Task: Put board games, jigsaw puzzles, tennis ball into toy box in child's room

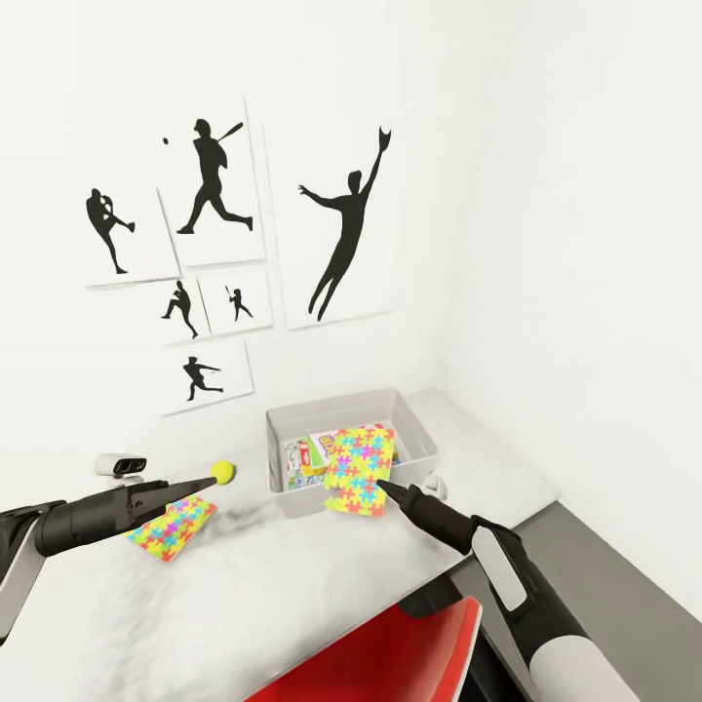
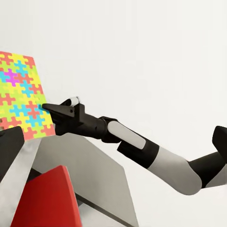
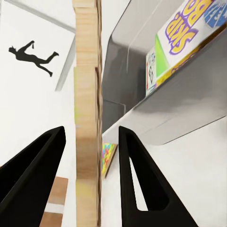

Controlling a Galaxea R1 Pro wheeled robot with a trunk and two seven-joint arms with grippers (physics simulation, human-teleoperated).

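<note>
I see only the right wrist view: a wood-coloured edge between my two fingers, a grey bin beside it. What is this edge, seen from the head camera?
Observer: A jigsaw puzzle, held by the right gripper, tilted over the front rim of the toy box.
Operator: Are other toys left on the table?
Observer: Yes, a second puzzle lies flat on the table, partly under the left arm.
Operator: And the ball?
Observer: The tennis ball is outside the box, at the left gripper tip.
</note>
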